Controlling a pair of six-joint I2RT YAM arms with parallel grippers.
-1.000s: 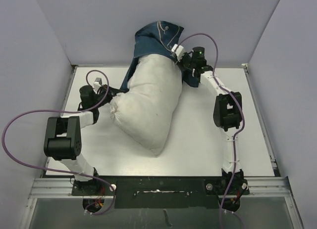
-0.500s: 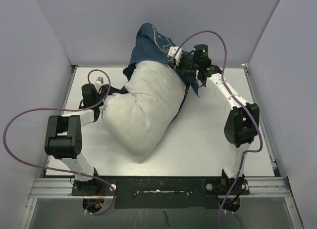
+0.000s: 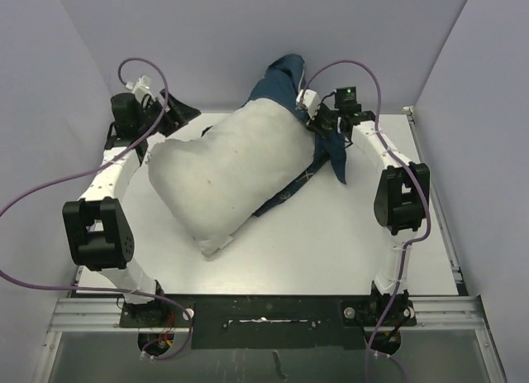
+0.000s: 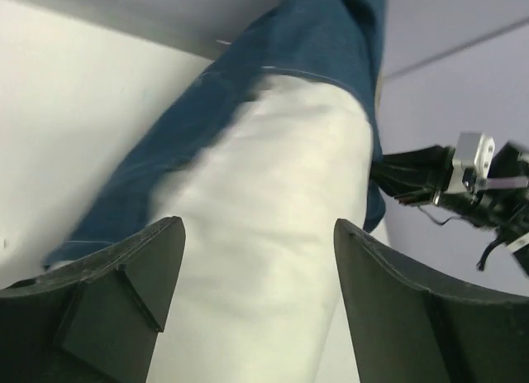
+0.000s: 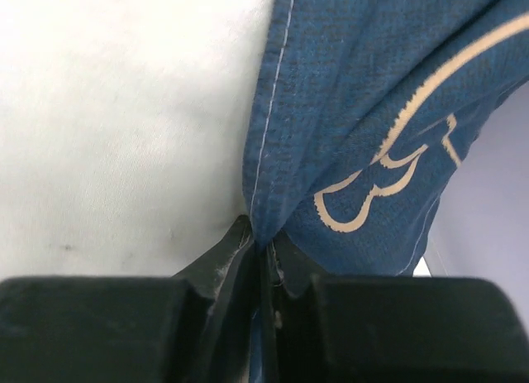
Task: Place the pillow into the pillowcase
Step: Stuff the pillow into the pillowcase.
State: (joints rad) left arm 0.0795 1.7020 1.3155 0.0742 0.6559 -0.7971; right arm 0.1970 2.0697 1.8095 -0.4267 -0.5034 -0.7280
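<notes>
Navy cloth, whale-printed: the pillowcase (image 3: 277,78), upper centre of the overhead frame. Its mouth is drawn over only the far end of the pillow (image 3: 223,172), and a strip trails out beneath the right flank.
Pillow: white, lumpy, lying diagonally across the table (image 3: 347,234), mostly bare.
Right gripper (image 5: 260,244): fingers pinched together on the case's stitched hem.
Left gripper (image 4: 258,259): upper left overhead, fingers spread, holding nothing.
Progress: early, by appearance; most of the pillow's length remains to be sheathed.
</notes>
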